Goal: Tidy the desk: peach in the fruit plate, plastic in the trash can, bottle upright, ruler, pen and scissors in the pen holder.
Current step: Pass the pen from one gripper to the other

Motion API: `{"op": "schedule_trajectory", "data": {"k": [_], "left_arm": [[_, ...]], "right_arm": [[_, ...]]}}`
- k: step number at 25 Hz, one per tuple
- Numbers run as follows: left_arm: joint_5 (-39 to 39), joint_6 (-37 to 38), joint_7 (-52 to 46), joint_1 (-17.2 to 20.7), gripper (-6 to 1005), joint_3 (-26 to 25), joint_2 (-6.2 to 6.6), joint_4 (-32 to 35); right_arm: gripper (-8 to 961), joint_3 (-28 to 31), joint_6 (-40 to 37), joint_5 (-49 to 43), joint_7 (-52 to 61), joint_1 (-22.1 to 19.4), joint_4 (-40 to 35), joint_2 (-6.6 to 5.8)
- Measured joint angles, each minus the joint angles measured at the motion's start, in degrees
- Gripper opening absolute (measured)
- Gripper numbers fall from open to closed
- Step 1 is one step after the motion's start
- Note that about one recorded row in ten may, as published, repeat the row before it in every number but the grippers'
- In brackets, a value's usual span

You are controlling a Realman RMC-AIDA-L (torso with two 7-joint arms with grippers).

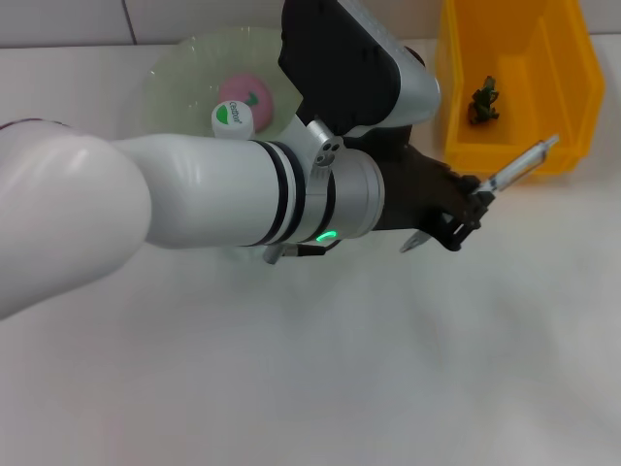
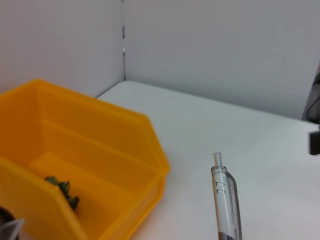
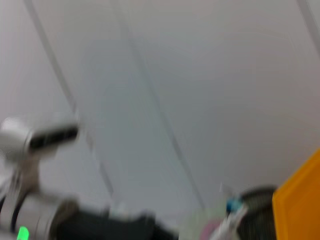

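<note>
My left gripper [image 1: 473,209] is shut on a clear pen [image 1: 524,163], held slanted just above the table by the near edge of the orange bin [image 1: 456,87]. The pen also shows in the left wrist view [image 2: 226,200], next to the bin [image 2: 105,150]. A dark green scrap of plastic [image 1: 483,100] lies in the bin and also shows in the left wrist view [image 2: 62,191]. A pink peach [image 1: 245,92] lies in the pale green plate [image 1: 175,68]. A white bottle top with a green mark [image 1: 233,117] stands beside the peach. Ruler and scissors are out of view.
My left arm [image 1: 194,194] spans the middle of the table and hides what is under it. In the right wrist view a dark round container [image 3: 256,210] stands by the bin's orange corner [image 3: 300,200]. A wall stands behind the table.
</note>
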Motion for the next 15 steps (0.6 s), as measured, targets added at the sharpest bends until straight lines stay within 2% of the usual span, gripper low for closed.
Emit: {"op": "schedule_trajectory", "data": {"k": [1, 2, 4, 7, 8, 9, 13, 15], "left_arm": [[-4.42, -1.11, 2.92, 0.2, 138, -0.18, 0.06, -0.64], [-4.42, -1.11, 2.92, 0.2, 138, -0.18, 0.06, -0.64], [-10.94, -2.59, 8.49, 0.54, 138, -0.38, 0.04, -1.8], [-10.94, -2.59, 8.49, 0.54, 138, -0.38, 0.04, -1.8], [-20.53, -3.59, 16.52, 0.97, 138, -0.75, 0.02, -3.18], [-20.53, -3.59, 16.52, 0.97, 138, -0.75, 0.02, -3.18], [-25.64, -3.52, 21.5, 1.79, 138, -1.18, 0.07, -3.7], [-28.45, -3.27, 24.11, 2.22, 138, -1.39, 0.08, -4.06]], "right_arm": [[647, 1.08, 0.21, 1.09, -0.07, -0.21, 1.77, 0.01], [647, 1.52, 0.39, 2.03, -0.25, -0.4, 3.5, 0.13], [647, 1.79, 0.62, 3.25, -0.52, -0.5, 5.98, 0.6], [647, 2.09, 0.81, 3.55, -0.49, 0.09, 8.69, 1.51], [647, 2.21, 1.43, 3.58, -0.34, 0.52, 10.18, 2.09], [646, 2.21, 1.43, 3.58, -0.34, 0.52, 10.18, 2.09], [643, 4.06, 3.56, 4.99, 1.5, 1.09, 12.29, 3.37], [641, 4.32, 3.83, 5.21, 2.31, 1.25, 12.47, 3.4]]}}
